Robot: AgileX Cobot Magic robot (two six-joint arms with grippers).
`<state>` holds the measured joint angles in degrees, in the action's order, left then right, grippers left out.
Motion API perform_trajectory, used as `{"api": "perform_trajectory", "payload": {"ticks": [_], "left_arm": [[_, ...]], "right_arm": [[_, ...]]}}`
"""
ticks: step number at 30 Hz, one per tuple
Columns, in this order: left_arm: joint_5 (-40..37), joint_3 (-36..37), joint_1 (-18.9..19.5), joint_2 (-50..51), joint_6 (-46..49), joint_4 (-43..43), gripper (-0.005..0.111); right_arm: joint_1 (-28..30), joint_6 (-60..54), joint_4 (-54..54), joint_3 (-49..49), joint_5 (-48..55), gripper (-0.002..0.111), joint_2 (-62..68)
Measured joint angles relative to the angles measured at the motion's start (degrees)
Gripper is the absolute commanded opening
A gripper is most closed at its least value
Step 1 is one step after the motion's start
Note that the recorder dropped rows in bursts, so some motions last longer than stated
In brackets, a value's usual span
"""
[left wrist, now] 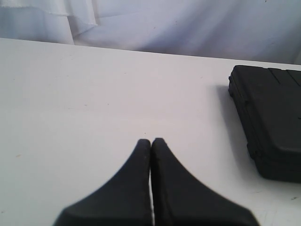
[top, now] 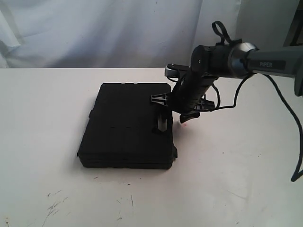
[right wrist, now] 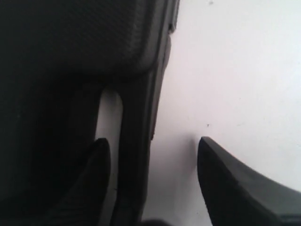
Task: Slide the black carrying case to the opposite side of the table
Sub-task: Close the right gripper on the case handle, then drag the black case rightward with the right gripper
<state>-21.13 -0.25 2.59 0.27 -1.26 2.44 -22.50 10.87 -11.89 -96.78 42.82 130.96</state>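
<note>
Arm point(top: 265, 64) labelled PIPER, black carrying case point(top: 124, 127)

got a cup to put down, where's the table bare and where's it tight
Bare: the table left of the black case, and the scuffed strip in front of it. Crowded: the case's right edge, where the right claw straddles it, open.

The black carrying case point(top: 125, 125) lies flat and closed on the white, scuffed table point(top: 42, 142).

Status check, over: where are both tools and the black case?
Left tool shut, over bare table. Right tool open, straddling black case handle. No obstruction seen.
</note>
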Motion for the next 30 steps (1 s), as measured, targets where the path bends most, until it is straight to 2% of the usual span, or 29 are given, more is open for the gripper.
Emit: {"api": "perform_trajectory", "payload": {"ticks": [9,18,30], "left_arm": [[0.0,0.0,0.0,0.0,0.0,0.0,0.0],[0.0,0.0,0.0,0.0,0.0,0.0,0.0],[0.0,0.0,0.0,0.0,0.0,0.0,0.0]], "right_arm": [[0.0,0.1,-0.5,-0.2,-0.1,0.034,0.4],[-0.1,1.6,-1.7,-0.2,-0.1,0.0,0.4],[1.7,1.3,-2.6,-0.2,2.6,0.0,0.0]]}}
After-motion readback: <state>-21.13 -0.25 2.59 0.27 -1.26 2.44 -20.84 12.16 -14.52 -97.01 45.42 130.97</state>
